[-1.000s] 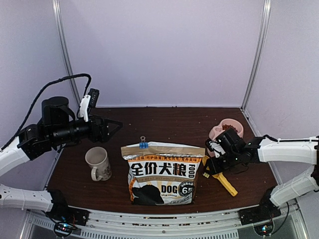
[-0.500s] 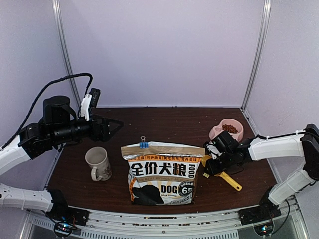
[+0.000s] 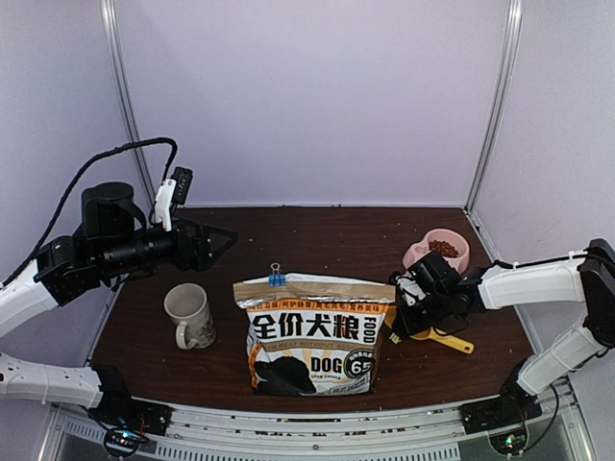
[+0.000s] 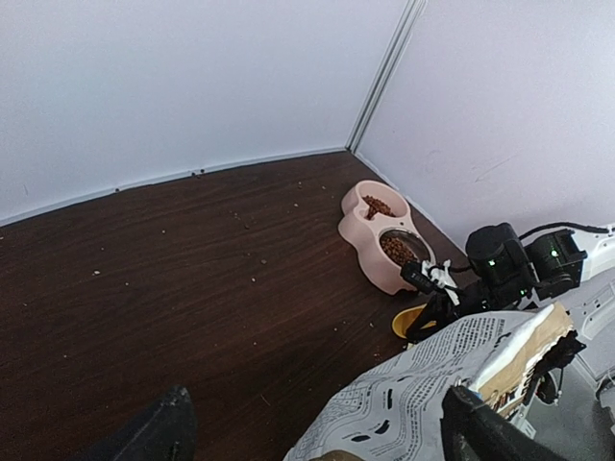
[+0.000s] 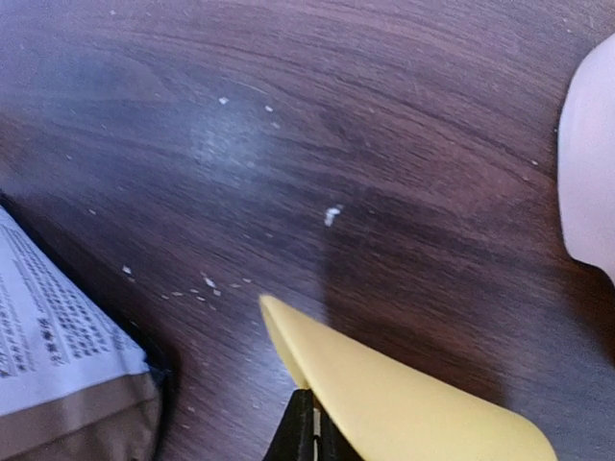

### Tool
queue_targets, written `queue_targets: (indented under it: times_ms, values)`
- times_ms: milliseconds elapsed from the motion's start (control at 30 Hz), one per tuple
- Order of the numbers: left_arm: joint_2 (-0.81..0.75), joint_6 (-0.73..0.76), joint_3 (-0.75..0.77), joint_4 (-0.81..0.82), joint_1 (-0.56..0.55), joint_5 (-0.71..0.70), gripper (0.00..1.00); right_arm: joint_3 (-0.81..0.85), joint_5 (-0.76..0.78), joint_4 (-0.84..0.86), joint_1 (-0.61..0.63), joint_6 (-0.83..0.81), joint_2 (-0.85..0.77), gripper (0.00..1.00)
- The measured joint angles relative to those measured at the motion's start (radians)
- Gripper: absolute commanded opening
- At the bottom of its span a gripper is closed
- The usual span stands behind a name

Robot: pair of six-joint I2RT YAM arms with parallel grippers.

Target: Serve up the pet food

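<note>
Mostly white, printed "DOG FOOD", the bag (image 3: 309, 334) stands at the near middle of the table (image 3: 317, 235). Its top is folded over and held with a blue binder clip (image 3: 277, 279). A mug (image 3: 189, 313) stands just to its left.

Just right of the bag, the right gripper (image 3: 404, 322) has its fingers (image 5: 304, 432) closed on the edge of the yellow scoop (image 3: 444, 338). This is where the change is. A second ago the scoop's handle pointed toward the near right corner; now it has turned to point more to the right, and it seems lower. The gripper has moved a little left, closer to the bag.

Farther back on the left, the left gripper (image 3: 223, 237) hangs above the table with its fingers wide apart, holding nothing; it has hardly moved.

At the far right, the pet food (image 3: 443, 248) lies in both cups of the pink double bowl (image 3: 415, 255).

Since the bag is clipped and the bowl filled, I judge that the serving is done and the scoop is being put down.
</note>
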Motion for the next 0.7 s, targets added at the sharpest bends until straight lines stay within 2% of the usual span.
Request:
queue_targets:
  times_ms: [100, 400, 700]
  values:
    - [-0.006, 0.000, 0.000, 0.000, 0.000, 0.000, 0.91, 0.000, -0.029, 0.023, 0.000, 0.006, -0.002, 0.00]
    - [-0.022, 0.000, 0.000, 0.000, 0.000, 0.009, 0.89, -0.033, -0.132, 0.029, -0.002, 0.045, -0.063, 0.00]
    - [0.030, 0.000, 0.080, -0.001, -0.027, 0.062, 0.84, -0.045, -0.178, -0.015, -0.011, 0.098, -0.347, 0.00]
